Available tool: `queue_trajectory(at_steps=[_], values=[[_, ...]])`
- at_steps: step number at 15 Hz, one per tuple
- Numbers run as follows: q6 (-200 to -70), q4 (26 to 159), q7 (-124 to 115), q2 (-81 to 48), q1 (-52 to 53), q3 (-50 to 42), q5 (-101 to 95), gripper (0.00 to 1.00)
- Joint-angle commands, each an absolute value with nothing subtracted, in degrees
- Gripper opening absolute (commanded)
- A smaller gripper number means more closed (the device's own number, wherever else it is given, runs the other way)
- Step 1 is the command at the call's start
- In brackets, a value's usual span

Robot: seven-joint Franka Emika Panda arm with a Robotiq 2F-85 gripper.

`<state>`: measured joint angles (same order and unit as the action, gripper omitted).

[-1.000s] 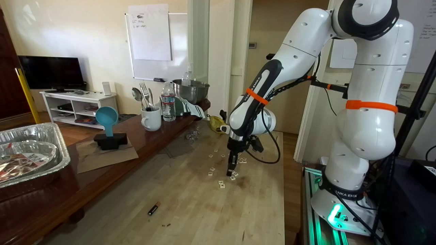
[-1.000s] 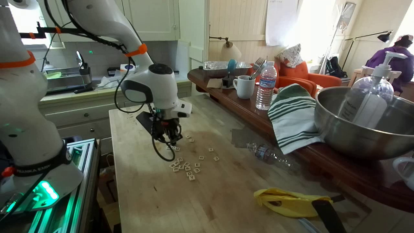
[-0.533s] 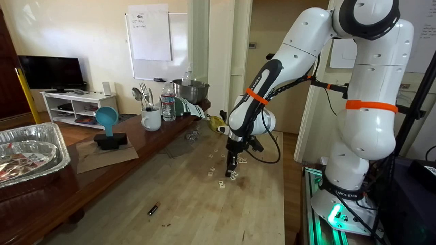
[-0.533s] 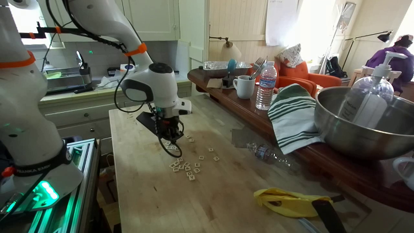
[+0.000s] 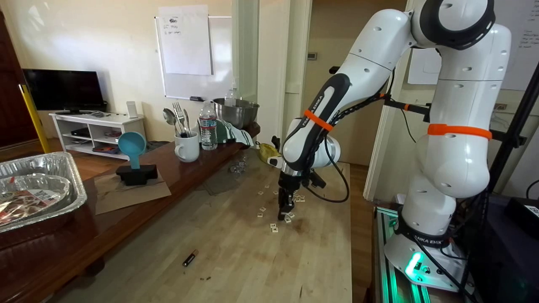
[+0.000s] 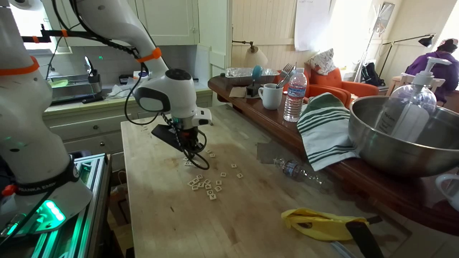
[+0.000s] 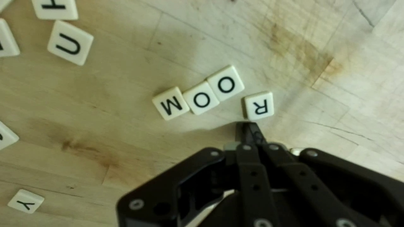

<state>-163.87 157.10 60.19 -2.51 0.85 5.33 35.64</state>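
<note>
My gripper (image 7: 247,124) is shut with nothing visible between its fingers. In the wrist view its tips are at the near edge of a cream letter tile R (image 7: 260,105); whether they touch it I cannot tell. Left of that tile, three tiles form a slanted row: M (image 7: 170,103), a middle O (image 7: 201,98) and an upper O (image 7: 226,84). Part of another tile (image 7: 296,151) peeks out beside the right finger linkage. In an exterior view the gripper (image 5: 281,218) points down at the wooden table, low among the tiles.
More tiles lie around, including U (image 7: 70,43) and Y (image 7: 26,201). In an exterior view a tile cluster (image 6: 208,186) lies nearer the camera. A battery (image 5: 190,258), a crushed bottle (image 6: 294,169) and a yellow bag (image 6: 319,224) are on the table. A raised wooden counter (image 5: 105,227) runs alongside.
The wrist has turned and the cable loop has swung across. The fingertips have shifted slightly, uncovering more of the nearby tiles in an exterior view. The gripper has stayed shut.
</note>
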Motion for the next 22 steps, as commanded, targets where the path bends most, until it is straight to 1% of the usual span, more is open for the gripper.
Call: queue_trajectory(at_steps=[1, 7, 16, 22], values=[[-164.8, 157.2, 61.7, -3.5, 1.3, 4.8, 32.9, 0.00], [-165.0, 157.1, 62.4, -3.7, 1.3, 4.7, 28.5, 0.00], [-163.1, 157.2, 70.2, -3.1, 1.3, 5.5, 30.7, 0.00], [-162.4, 157.3, 74.9, -3.5, 1.0, 4.5, 27.0, 0.00]])
